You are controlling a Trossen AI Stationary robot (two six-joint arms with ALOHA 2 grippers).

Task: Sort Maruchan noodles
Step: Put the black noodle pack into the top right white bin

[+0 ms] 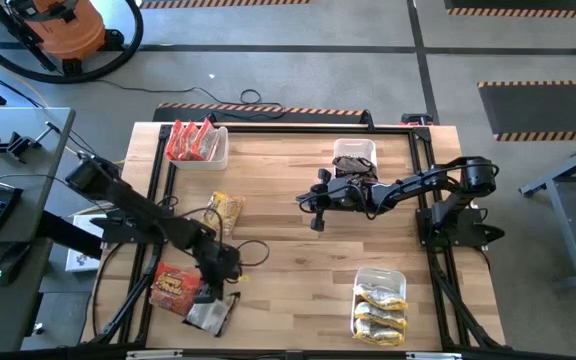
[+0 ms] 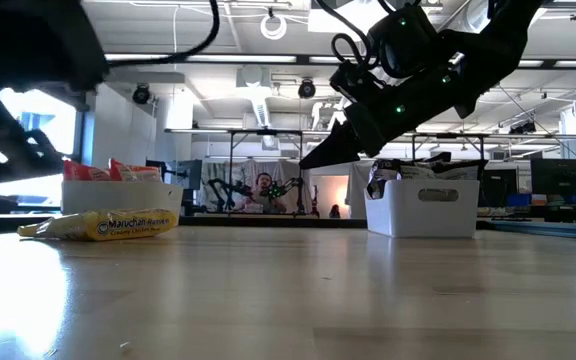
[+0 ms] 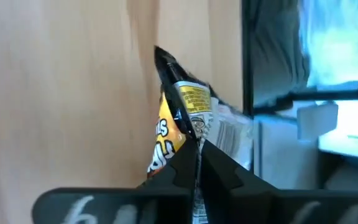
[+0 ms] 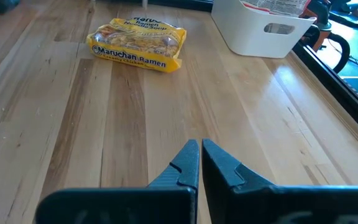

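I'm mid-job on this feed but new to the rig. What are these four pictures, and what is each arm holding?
Two dark robot arms work at a wooden table. One picture looks straight down, one looks level across the tabletop, and one comes from each wrist. The left gripper is shut on a silver packet near the table's front left edge. The right gripper is shut and empty, above mid-table. A yellow packet lies loose. Three white bins hold red, dark and yellow packets.

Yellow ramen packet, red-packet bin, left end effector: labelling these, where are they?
yellow ramen packet (image 4: 136, 41), right wrist view, printed front.
red-packet bin (image 1: 218, 149), high view, right wall.
left end effector (image 3: 197, 149), left wrist view, shut fingertips.
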